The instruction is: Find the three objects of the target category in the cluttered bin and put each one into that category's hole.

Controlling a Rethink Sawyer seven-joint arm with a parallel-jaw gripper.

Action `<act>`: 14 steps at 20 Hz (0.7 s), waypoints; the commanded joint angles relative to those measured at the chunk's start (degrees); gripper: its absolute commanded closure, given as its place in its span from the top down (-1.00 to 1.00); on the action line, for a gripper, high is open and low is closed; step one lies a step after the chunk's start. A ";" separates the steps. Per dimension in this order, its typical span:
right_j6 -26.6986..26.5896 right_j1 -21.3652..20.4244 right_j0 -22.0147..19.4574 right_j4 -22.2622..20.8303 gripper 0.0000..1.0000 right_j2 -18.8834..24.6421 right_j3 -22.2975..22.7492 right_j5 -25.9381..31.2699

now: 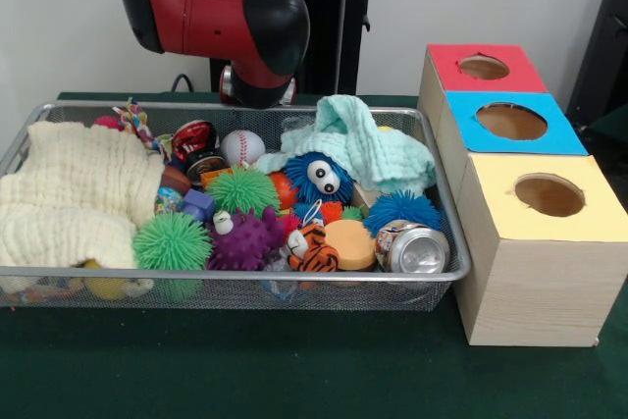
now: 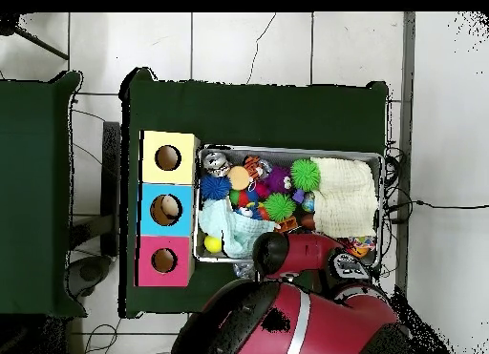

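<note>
The wire-mesh bin [image 1: 231,287] sits on the green worktop [image 1: 294,375] at lower left of the front view, its long axis running left to right across the frame. Its right end is just beside the yellow-topped box [image 1: 545,242]. It holds a cream cloth [image 1: 69,203], spiky balls and a dented can [image 1: 414,248]. The red arm [image 1: 211,17] hangs over the bin's far rim; its hand is hidden, so whether it is released or clenched cannot be told.

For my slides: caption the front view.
Red-and-black robot arm above silver wire-mesh bin of toys, beside three colour-topped wooden boxes.
</note>
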 commanded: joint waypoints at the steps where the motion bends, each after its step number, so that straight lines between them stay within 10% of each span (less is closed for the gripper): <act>1: 7.60 19.04 -3.14 -4.51 1.00 3.84 -24.95 -32.98; 14: 7.43 19.35 -3.61 -3.68 1.00 4.12 -26.83 -30.65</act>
